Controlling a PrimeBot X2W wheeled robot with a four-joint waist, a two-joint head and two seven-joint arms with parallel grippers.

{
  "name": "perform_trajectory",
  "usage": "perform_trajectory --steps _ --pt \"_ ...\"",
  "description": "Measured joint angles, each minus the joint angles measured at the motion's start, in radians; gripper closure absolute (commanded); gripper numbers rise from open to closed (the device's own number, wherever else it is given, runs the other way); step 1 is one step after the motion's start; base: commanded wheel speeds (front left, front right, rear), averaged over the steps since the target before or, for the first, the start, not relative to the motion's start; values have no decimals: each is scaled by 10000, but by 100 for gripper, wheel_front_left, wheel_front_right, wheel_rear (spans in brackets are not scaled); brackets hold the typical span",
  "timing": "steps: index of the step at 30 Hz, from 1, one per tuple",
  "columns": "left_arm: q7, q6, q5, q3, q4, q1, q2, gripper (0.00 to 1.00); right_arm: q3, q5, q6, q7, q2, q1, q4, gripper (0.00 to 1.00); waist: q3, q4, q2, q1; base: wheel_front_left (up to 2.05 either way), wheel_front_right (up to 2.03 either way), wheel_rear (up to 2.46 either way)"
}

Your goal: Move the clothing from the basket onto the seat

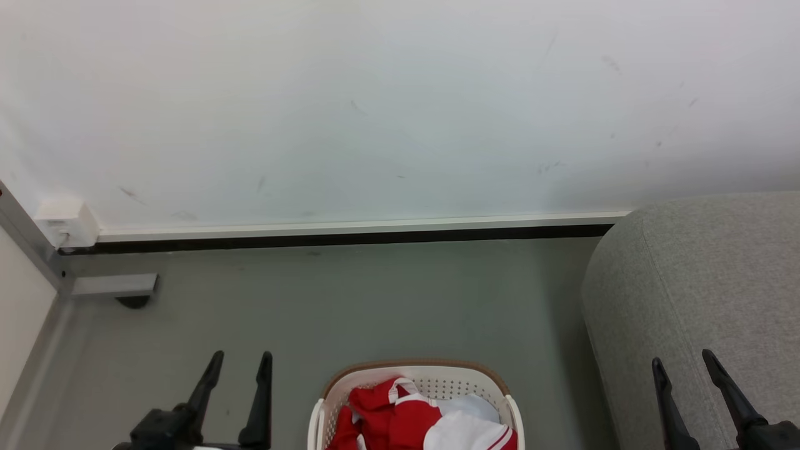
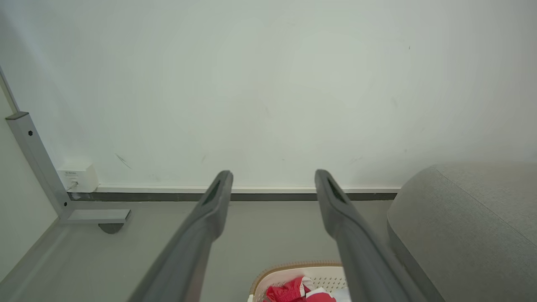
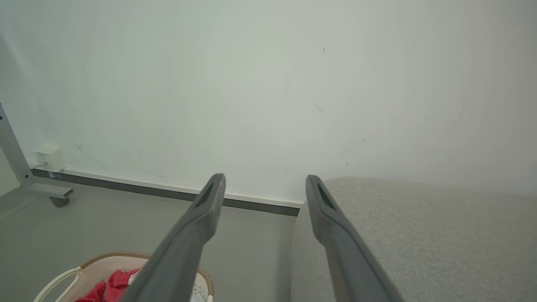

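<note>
Risk, wrong cloth: a pale white cloth (image 1: pixel 467 405) lies against the clothing (image 1: pixel 390 417) at the right side of the basket (image 1: pixel 414 366). It could be taken along with the red garment, or instead of it, if the grasp is placed there.
Risk, basket: the rim or the perforated wall could be struck, and the basket pushed across the floor (image 1: pixel 375 300), if the fingers are lowered too near the rim.
Risk, partial grasp: if only one fold is caught, the garment could snag on the rim or be dropped short of the seat (image 1: pixel 706 294).
Left gripper (image 1: pixel 242 356): released, fingers spread wide, nothing held or touched.
Right gripper (image 1: pixel 682 357): released, equally wide, nothing held. It is seen before the seat's left end, and contact cannot be told.
Clothing: heaped at the basket's left and middle, not yet lifted.
Basket: on the floor, near the seat's left end.
</note>
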Motion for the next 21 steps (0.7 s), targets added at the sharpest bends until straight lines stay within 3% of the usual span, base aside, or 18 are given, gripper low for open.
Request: perform_trajectory --steps 13,21 --pt "-240 -6 895 -73 -6 40 2 0 15 -842 0 -236 -6 29 -54 0 6 -50 0 0 0 0 0" --pt "-245 -35 911 -61 -40 42 50 0 23 -813 -2 -238 -6 13 -105 0 147 -121 0 0 0 0 0"
